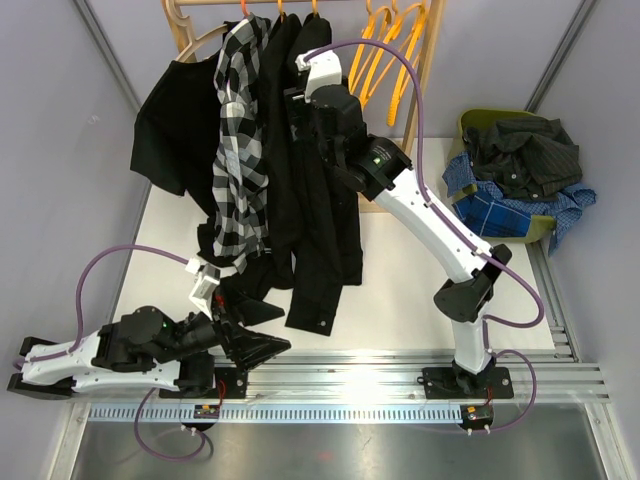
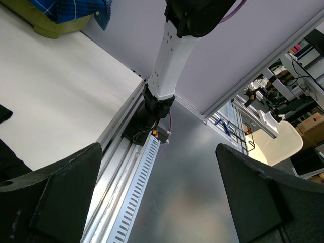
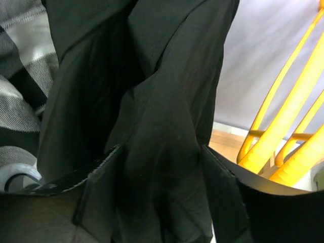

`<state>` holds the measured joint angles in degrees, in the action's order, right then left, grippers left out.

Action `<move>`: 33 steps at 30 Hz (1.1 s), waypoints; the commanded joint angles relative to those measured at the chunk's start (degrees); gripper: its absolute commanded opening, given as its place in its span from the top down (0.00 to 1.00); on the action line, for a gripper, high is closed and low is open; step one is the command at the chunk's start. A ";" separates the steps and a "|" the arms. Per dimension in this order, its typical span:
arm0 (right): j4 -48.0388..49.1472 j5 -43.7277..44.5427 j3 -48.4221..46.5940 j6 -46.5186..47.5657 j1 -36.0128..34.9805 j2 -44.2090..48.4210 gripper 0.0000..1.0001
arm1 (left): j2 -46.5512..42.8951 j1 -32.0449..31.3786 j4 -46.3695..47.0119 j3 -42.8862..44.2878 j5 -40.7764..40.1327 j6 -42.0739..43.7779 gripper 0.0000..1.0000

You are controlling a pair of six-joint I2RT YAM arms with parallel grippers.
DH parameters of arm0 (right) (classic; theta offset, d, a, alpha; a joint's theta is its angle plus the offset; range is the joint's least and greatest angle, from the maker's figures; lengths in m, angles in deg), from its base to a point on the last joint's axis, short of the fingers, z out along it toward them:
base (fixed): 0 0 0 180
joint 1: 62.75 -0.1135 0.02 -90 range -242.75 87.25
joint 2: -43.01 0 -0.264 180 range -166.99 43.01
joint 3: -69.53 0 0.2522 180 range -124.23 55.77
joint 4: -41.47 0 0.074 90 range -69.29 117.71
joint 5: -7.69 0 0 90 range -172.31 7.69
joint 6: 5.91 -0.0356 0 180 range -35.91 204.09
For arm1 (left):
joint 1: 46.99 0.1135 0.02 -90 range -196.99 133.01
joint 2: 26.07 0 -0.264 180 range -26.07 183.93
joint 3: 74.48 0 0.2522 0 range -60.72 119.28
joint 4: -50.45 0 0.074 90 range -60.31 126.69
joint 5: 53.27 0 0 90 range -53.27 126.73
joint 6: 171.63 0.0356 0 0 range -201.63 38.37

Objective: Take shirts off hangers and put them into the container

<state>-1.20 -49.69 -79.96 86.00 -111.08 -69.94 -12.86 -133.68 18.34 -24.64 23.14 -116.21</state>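
Observation:
On the wooden rack hang a black-and-white checked shirt [image 1: 240,150] and black shirts [image 1: 310,220], and one more black shirt [image 1: 175,130] is at the left. My right gripper [image 1: 300,95] is raised against the rightmost black shirt [image 3: 167,101]. Its jaws [image 3: 162,172] stand apart, open, with a fold of that cloth between them. Empty orange hangers [image 1: 390,60] hang just right of it and show in the right wrist view [image 3: 288,116]. My left gripper [image 1: 265,348] is raised by the near edge, open and empty [image 2: 159,192]. The olive container [image 1: 478,125] at the right holds shirts [image 1: 520,150].
The pale wooden rack frame [image 1: 425,90] stands at the back of the white table. Shirt tails [image 1: 250,290] drape onto the table beside my left gripper. Metal rails [image 1: 380,375] run along the near edge. Grey walls close in both sides.

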 commanded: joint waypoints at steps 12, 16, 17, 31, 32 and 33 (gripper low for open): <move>0.61 2.01 -3.06 1.78 0.26 -0.08 0.16 | -0.29 -0.32 4.37 -2.59 1.81 -1.62 0.01; 0.16 -1.59 -3.59 0.46 0.26 0.53 0.19 | 0.06 -0.32 5.08 -2.85 1.98 -1.54 0.01; 0.17 -3.51 -2.98 -0.50 0.26 1.23 0.20 | 0.32 -0.32 4.99 -2.68 1.98 -1.53 0.01; 5.52 -3.62 -1.39 -2.35 0.26 3.26 0.27 | 1.11 -0.32 5.69 -2.76 2.42 -1.45 0.01; 5.87 -3.18 -1.65 -2.35 0.26 2.82 0.25 | 1.11 -0.32 5.69 -2.85 2.51 -1.53 0.01; 6.05 -3.18 -2.09 -2.35 0.43 2.56 0.26 | 1.11 -0.32 5.69 -2.85 2.51 -1.53 0.01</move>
<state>1.69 -55.20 -79.15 83.21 -111.06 -66.99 -12.33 -133.68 20.57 -27.53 24.08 -117.53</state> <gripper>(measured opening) 0.741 0.987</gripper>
